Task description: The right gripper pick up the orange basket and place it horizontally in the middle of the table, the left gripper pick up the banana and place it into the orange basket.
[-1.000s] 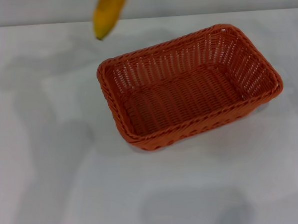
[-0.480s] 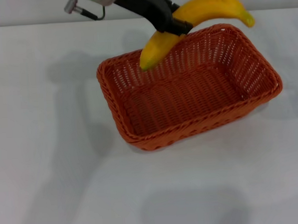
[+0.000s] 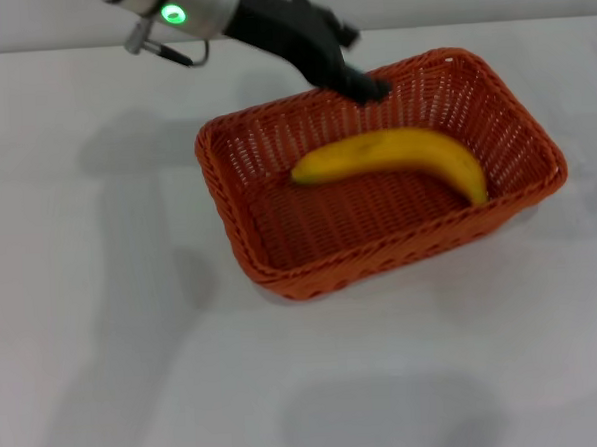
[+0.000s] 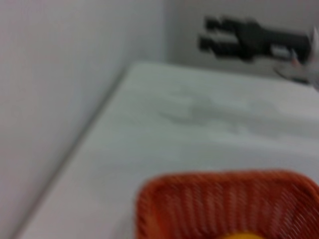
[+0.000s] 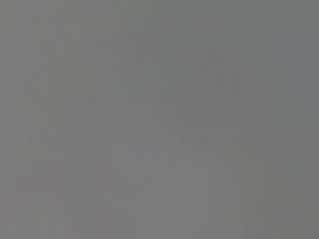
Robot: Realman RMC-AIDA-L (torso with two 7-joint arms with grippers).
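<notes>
The orange basket (image 3: 376, 174) sits on the white table (image 3: 94, 324) right of centre, its long side running roughly left to right. The yellow banana (image 3: 390, 154) lies flat on the basket's floor, touched by no gripper. My left gripper (image 3: 360, 60) hovers over the basket's far rim, open and empty, its green light glowing. The left wrist view shows the basket's rim (image 4: 224, 184), a sliver of banana (image 4: 244, 235), and the right gripper (image 4: 203, 33) far off beyond the table, its two black fingers apart. The right wrist view is plain grey.
A pale wall (image 4: 60, 99) runs along the table's far edge. Bare white tabletop surrounds the basket on every side.
Half a second ago the left gripper held the banana above the basket's far rim. It has let go, and the banana now lies inside the basket.
</notes>
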